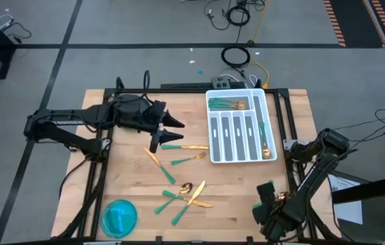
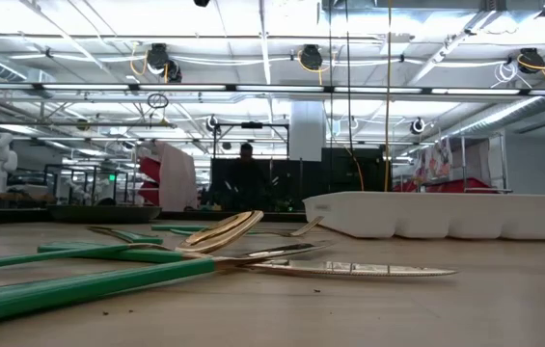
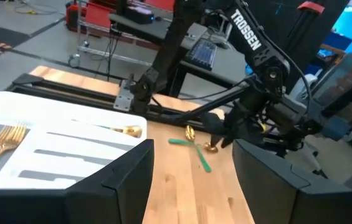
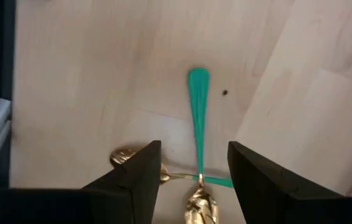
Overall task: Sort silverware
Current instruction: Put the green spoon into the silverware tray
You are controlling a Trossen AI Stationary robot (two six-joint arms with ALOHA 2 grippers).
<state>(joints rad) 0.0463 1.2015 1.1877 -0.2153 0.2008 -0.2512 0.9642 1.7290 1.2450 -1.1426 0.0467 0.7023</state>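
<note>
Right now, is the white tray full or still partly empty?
Partly empty. In the high view the white tray holds forks in its top section and one piece along its right side; the long middle slots show only grey labels.

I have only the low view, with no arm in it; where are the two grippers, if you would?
Observer: The left gripper hovers open over the table's middle, above the loose silverware.
Operator: And the right one?
Observer: The right gripper is by the table's right edge, beyond the tray's end. It is open, with a teal handle between its fingers, untouched.
Operator: Is anything sorted yet?
Observer: Yes, forks lie in the white tray's end compartment.
</note>
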